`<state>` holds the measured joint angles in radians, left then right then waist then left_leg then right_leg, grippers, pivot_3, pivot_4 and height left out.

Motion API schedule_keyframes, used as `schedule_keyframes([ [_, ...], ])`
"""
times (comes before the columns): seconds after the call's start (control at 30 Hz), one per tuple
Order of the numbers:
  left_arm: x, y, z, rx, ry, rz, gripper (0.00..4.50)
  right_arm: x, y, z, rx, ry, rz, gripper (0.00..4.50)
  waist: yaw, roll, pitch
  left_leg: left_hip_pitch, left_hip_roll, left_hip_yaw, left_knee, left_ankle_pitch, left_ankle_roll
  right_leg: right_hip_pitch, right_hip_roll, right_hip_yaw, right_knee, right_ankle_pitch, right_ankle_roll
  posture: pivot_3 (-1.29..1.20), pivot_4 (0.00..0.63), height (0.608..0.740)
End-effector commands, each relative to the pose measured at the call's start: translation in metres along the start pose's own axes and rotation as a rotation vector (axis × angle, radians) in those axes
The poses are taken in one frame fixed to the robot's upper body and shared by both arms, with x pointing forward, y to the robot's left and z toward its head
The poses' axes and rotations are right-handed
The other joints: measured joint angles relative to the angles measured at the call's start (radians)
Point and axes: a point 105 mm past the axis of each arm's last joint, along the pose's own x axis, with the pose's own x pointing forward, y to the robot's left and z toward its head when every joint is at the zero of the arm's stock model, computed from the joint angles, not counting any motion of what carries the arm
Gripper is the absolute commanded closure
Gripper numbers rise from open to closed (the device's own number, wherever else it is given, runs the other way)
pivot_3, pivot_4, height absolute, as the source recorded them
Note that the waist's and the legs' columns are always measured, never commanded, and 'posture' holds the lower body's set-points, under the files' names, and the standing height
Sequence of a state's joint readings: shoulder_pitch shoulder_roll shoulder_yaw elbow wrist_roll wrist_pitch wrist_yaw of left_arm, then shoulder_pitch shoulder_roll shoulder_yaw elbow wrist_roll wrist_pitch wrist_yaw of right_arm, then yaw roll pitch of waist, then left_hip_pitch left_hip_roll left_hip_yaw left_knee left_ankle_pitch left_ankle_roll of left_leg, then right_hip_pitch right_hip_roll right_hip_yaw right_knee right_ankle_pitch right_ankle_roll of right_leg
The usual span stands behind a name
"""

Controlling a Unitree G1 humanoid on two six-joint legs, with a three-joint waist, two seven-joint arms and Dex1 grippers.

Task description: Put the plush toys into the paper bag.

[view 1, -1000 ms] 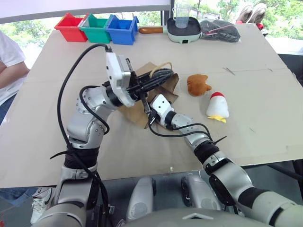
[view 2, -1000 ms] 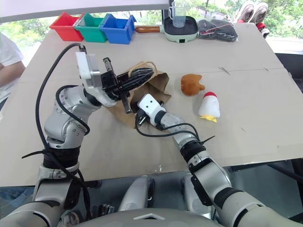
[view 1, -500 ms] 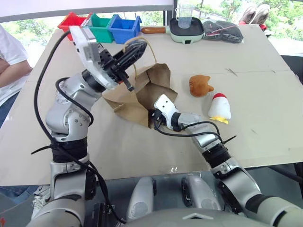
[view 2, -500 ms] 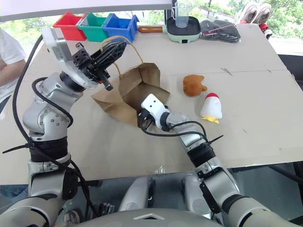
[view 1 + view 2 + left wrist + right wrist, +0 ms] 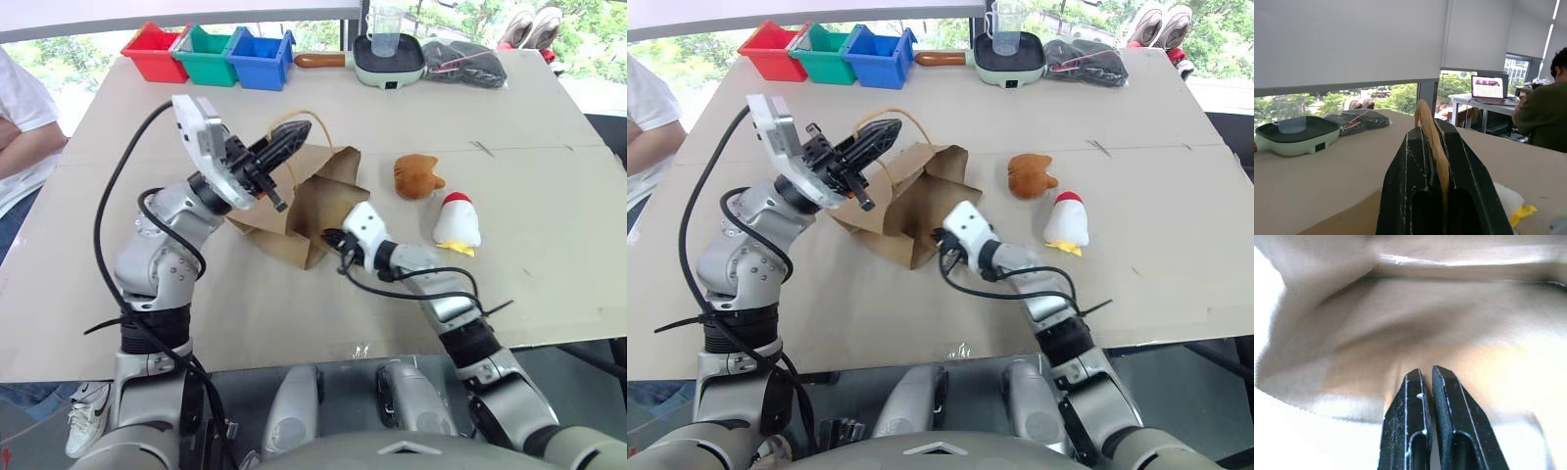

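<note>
Paper bag [image 5: 304,201] lies on its side on the bench [image 5: 294,313], mouth facing the plush toys [image 5: 416,176]. Left gripper [image 5: 294,132] pinches its handle [image 5: 315,117]; right gripper [image 5: 333,238] closed, empty, at bag mouth

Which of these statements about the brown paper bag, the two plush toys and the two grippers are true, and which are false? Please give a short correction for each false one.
1. The left gripper is shut on a twisted tan handle of the brown kraft paper bag. True.
2. The orange-brown rounded plush toy is inside the bag. False: it lies on the table, beside the bag.
3. The white plush toy with a red top and yellow feet lies on the table. True.
4. The right gripper holds the white toy. False: it is shut, holding nothing, at the bag's mouth.
5. Three plastic bins, red, green and blue, stand at the table's near edge. False: they stand at the far edge.
</note>
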<state>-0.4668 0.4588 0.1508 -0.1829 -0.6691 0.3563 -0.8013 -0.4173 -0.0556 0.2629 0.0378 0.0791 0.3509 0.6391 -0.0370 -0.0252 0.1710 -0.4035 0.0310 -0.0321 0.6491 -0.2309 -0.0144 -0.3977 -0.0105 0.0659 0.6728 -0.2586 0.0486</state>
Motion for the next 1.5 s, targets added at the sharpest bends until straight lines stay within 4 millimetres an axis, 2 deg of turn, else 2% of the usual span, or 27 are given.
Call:
schedule_keyframes([
  [0.03,0.001,-0.003,0.008,0.03,-0.033,-0.013,4.5,-0.03,0.001,0.046,-0.02,-0.132,-0.007,3.67,-0.001,0.0,0.0,0.0,0.0,-0.001,0.0,0.0,0.0,0.0,0.0,-0.001,0.0,0.0,0.0,0.0,0.15,0.74],
  [0.1,0.001,-0.003,0.007,0.022,-0.034,-0.017,4.5,-0.047,-0.005,0.058,-0.022,-0.164,-0.077,2.8,0.0,0.0,0.0,0.0,0.0,-0.001,-0.001,0.0,0.0,0.0,0.0,-0.001,0.0,0.0,0.0,0.0,0.15,0.74],
  [0.17,0.001,-0.003,0.007,0.02,-0.033,-0.024,4.5,-0.065,-0.012,0.063,-0.038,-0.164,-0.154,1.62,0.0,0.0,0.0,-0.001,0.0,-0.002,-0.001,0.0,0.0,-0.001,0.0,-0.002,-0.001,0.0,0.0,0.0,0.15,0.74],
  [0.2,0.0,-0.003,0.008,0.023,-0.03,-0.039,4.5,-0.082,-0.019,0.062,-0.048,-0.142,-0.224,1.36,0.0,0.0,0.0,-0.001,0.0,-0.001,-0.001,0.0,0.0,-0.001,0.0,-0.002,-0.001,0.0,0.0,0.0,0.15,0.74],
  [0.33,-0.002,-0.003,0.012,0.013,-0.019,-0.065,4.5,-0.139,-0.054,0.048,-0.149,0.072,-0.49,1.36,0.006,0.001,0.0,-0.006,-0.001,-0.002,0.0,0.0,0.0,-0.003,-0.001,-0.003,-0.004,0.0,0.0,0.0,0.15,0.74],
  [0.4,-0.002,-0.005,0.012,0.008,-0.017,-0.077,4.5,-0.154,-0.069,0.036,-0.112,0.167,-0.561,1.36,0.006,0.0,0.0,-0.009,-0.002,-0.002,0.002,0.0,0.0,-0.005,-0.002,-0.003,-0.004,0.0,0.0,0.0,0.15,0.74],
  [0.47,-0.001,-0.007,0.014,-0.017,-0.026,-0.089,4.5,-0.172,-0.089,0.011,-0.038,0.307,-0.679,1.36,0.001,0.0,0.0,-0.009,-0.002,-0.002,0.002,0.0,0.0,-0.005,-0.002,-0.003,-0.004,0.0,0.0,0.0,0.15,0.74],
  [0.53,0.0,-0.008,0.015,-0.033,-0.032,-0.087,4.5,-0.181,-0.102,-0.007,0.01,0.396,-0.745,1.36,0.001,0.0,0.0,-0.009,-0.001,-0.003,0.002,0.0,0.0,-0.006,-0.001,-0.003,-0.004,0.0,0.0,0.0,0.15,0.74],
  [0.63,0.002,-0.01,0.016,-0.066,-0.05,-0.085,4.5,-0.178,-0.105,-0.025,0.094,0.44,-0.722,1.36,-0.001,0.0,0.0,-0.01,-0.001,-0.002,0.001,0.0,0.0,-0.006,-0.001,-0.003,-0.004,0.0,0.0,0.0,0.15,0.74],
  [0.67,0.003,-0.011,0.017,-0.078,-0.056,-0.085,4.5,-0.175,-0.104,-0.028,0.109,0.444,-0.704,1.86,-0.001,0.0,0.0,-0.01,-0.001,-0.002,0.001,0.0,0.0,-0.006,-0.001,-0.002,-0.004,0.0,0.0,0.0,0.15,0.74],
  [0.73,0.003,-0.012,0.019,-0.105,-0.072,-0.078,4.5,-0.17,-0.102,-0.029,0.145,0.425,-0.676,2.48,0.0,0.0,0.0,-0.01,-0.002,-0.002,0.002,0.0,0.0,-0.006,-0.001,-0.002,-0.004,0.0,0.001,0.0,0.15,0.74],
  [0.8,0.003,-0.012,0.022,-0.143,-0.092,-0.064,4.5,-0.167,-0.099,-0.028,0.153,0.41,-0.655,3.42,0.001,0.0,0.0,-0.01,-0.002,-0.002,0.002,0.0,0.0,-0.006,-0.001,-0.002,-0.004,0.0,0.001,0.0,0.15,0.74],
  [0.87,0.001,-0.009,0.025,-0.191,-0.122,-0.043,4.5,-0.167,-0.098,-0.02,0.13,0.371,-0.634,4.29,0.0,-0.001,0.0,-0.01,-0.002,-0.002,0.002,0.0,0.0,-0.006,-0.001,-0.002,-0.004,0.0,0.001,0.0,0.15,0.74],
  [0.9,0.001,-0.008,0.027,-0.214,-0.133,-0.032,4.5,-0.166,-0.098,-0.009,0.105,0.319,-0.615,4.48,0.0,-0.001,0.0,-0.01,-0.002,-0.002,0.002,0.0,0.0,-0.006,-0.001,-0.002,-0.004,0.0,0.001,0.0,0.15,0.74],
  [1.0,-0.001,-0.009,0.028,-0.243,-0.142,-0.021,4.5,-0.157,-0.082,0.037,0.087,0.084,-0.467,4.48,0.0,0.0,0.0,-0.01,-0.002,-0.002,0.002,0.0,0.0,-0.006,-0.001,-0.003,-0.004,0.0,0.001,0.0,0.15,0.74],
  [1.1,0.003,-0.016,0.028,-0.237,-0.13,-0.045,4.5,-0.139,-0.06,0.077,0.151,-0.093,-0.301,4.48,-0.006,0.001,0.001,-0.011,-0.001,-0.002,0.002,0.0,0.0,-0.006,-0.001,-0.002,-0.004,0.0,0.001,0.0,0.15,0.74],
  [1.23,0.006,-0.02,0.027,-0.241,-0.134,-0.05,4.5,-0.118,-0.044,0.103,0.159,-0.162,-0.188,4.48,0.0,0.001,0.001,-0.01,-0.001,-0.004,0.002,0.0,0.0,-0.006,0.0,-0.004,-0.004,0.0,0.001,0.0,0.15,0.74],
  [1.33,0.01,-0.025,0.026,-0.258,-0.149,-0.054,4.5,-0.084,-0.026,0.112,0.125,-0.131,-0.079,4.48,0.0,0.002,0.001,-0.011,-0.001,-0.004,0.002,0.0,0.0,-0.007,-0.001,-0.004,-0.004,0.0,0.001,0.0,0.15,0.74],
  [1.5,0.015,-0.029,0.027,-0.269,-0.166,-0.056,4.5,-0.053,-0.018,0.088,0.138,-0.004,-0.053,4.48,0.004,0.002,0.001,-0.012,-0.001,-0.004,0.002,0.0,0.0,-0.007,-0.001,-0.005,-0.005,0.0,0.0,0.0,0.15,0.74],
])
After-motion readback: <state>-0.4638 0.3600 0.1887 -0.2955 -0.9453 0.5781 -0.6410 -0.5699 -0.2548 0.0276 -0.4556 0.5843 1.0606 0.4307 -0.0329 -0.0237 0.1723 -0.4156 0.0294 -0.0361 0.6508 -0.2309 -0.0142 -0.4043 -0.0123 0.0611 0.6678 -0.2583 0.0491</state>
